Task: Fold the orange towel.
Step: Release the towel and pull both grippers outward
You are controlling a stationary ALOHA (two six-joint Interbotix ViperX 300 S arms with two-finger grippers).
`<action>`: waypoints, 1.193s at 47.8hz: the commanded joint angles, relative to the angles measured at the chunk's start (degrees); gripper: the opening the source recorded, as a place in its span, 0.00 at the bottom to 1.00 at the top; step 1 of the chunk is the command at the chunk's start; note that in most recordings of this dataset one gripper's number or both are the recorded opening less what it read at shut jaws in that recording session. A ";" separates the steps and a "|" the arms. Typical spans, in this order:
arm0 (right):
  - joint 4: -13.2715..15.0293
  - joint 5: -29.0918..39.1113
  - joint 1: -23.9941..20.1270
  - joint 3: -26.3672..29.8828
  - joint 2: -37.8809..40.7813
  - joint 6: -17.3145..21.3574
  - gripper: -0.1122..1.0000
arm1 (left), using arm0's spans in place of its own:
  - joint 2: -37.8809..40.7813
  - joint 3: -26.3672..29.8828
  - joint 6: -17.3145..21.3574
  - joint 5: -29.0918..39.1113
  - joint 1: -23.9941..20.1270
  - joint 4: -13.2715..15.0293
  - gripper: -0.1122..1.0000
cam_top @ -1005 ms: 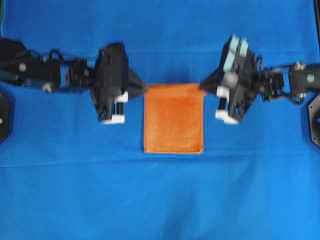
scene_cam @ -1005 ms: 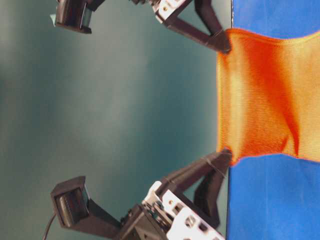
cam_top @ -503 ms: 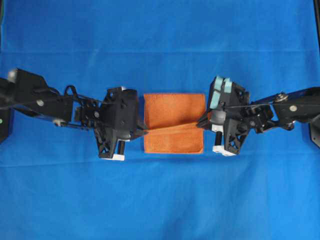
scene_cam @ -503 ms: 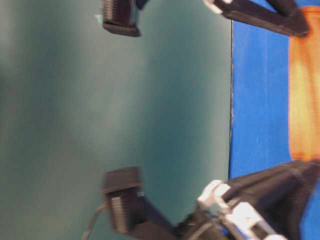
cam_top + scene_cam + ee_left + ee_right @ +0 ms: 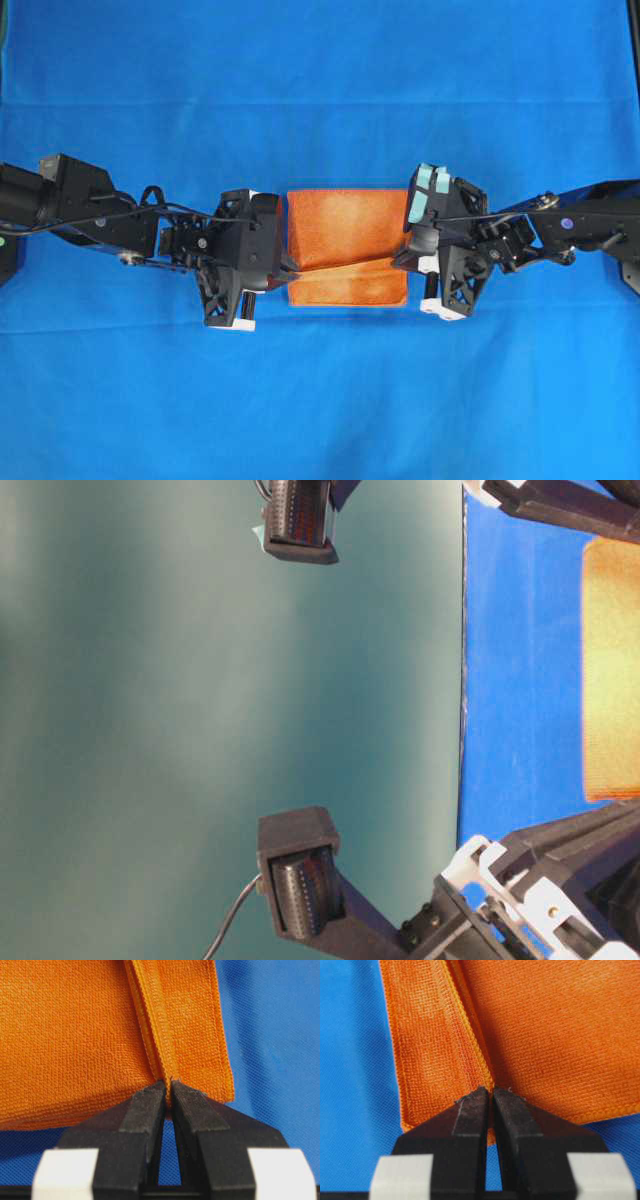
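From overhead I see the square bright orange terry towel point(image 5: 347, 246) lying mid-table on the big blue cloth point(image 5: 320, 400), a folded flap's edge running across it. Both arms' fingertips show at the towel's sides here. The table-level view is turned sideways and cuts off most of the towel point(image 5: 611, 670), so no grip is visible. The left wrist view settles it: the left gripper point(image 5: 168, 1091) is pinched on the towel's hem. Same on the right wrist view, right gripper point(image 5: 490, 1096) nipping the fold's edge.
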State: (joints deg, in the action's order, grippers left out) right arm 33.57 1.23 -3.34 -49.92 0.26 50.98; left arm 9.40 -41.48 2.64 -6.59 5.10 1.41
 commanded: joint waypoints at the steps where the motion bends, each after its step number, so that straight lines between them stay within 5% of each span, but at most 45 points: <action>1: -0.09 -1.05 -0.62 0.88 -0.62 0.00 0.26 | -0.79 0.53 -0.09 -0.35 0.35 0.09 0.15; 9: -0.09 -1.32 -1.14 1.76 -0.70 -0.09 0.67 | -1.76 0.53 0.18 0.18 0.53 0.09 0.50; 15: 0.00 0.35 -1.93 2.64 -2.55 -0.18 0.64 | -4.75 0.62 1.14 2.90 0.53 0.09 0.79; 33: 0.70 14.06 -4.57 2.81 -19.60 -0.88 0.63 | -22.85 -1.49 1.85 16.44 0.53 0.09 0.68; 57: 11.16 19.95 -4.48 -6.33 -45.44 -0.79 0.63 | -52.29 -16.00 1.85 12.57 -1.85 0.09 0.67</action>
State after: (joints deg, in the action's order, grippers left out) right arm 43.51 21.36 -7.73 -55.37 -41.57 50.10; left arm -38.76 -56.43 4.39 7.21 3.78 1.41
